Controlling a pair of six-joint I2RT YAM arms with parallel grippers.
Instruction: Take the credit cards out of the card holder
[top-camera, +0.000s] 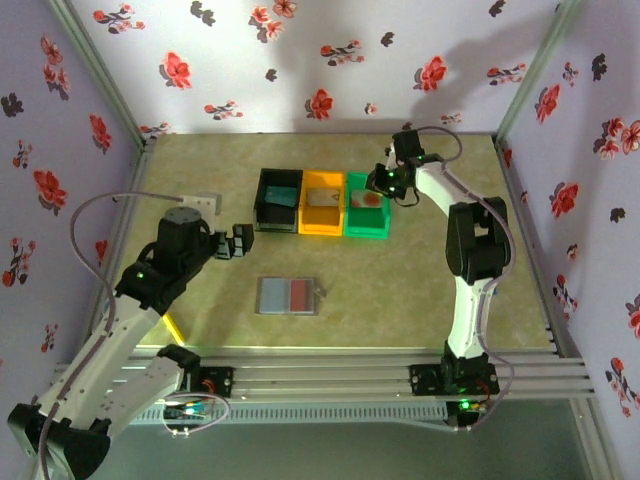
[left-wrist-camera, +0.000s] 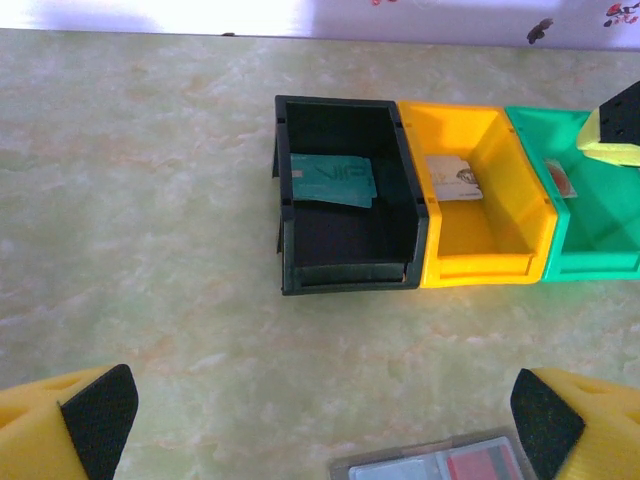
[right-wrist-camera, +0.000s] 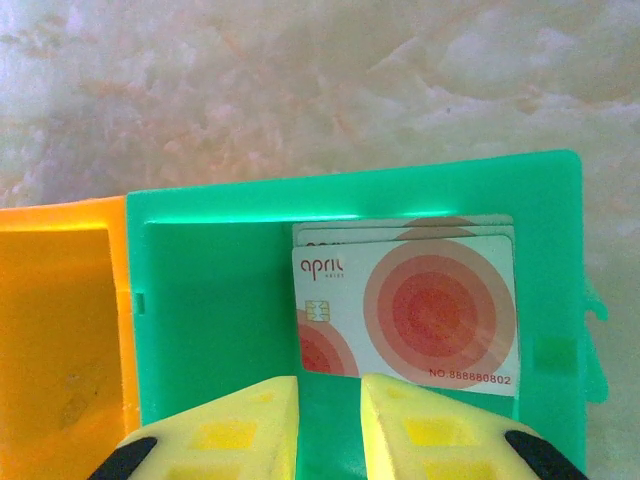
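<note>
The pale marbled worktop (top-camera: 420, 290) carries everything. Across its far middle three bins stand touching in a row: the black bin (top-camera: 262, 205) on the left, the orange bin (top-camera: 322, 228) in the middle, the green bin (top-camera: 367, 232) on the right. The left fingers (top-camera: 240, 243) hang spread wide and empty just left of the black bin. The right fingers (right-wrist-camera: 285, 435) hover over the far right part of the green bin, with a narrow gap between them and nothing in it. The card holder (top-camera: 287, 296) lies open and flat near the middle of the worktop, well apart from the bins. Its left half is blue-grey and a red card (top-camera: 301, 294) shows in its right half. A teal card (left-wrist-camera: 333, 180) lies in the black bin and a pale card (left-wrist-camera: 455, 178) in the orange bin. A ringed card (right-wrist-camera: 410, 310), pale with orange-red circles, lies flat in the green bin.
</note>
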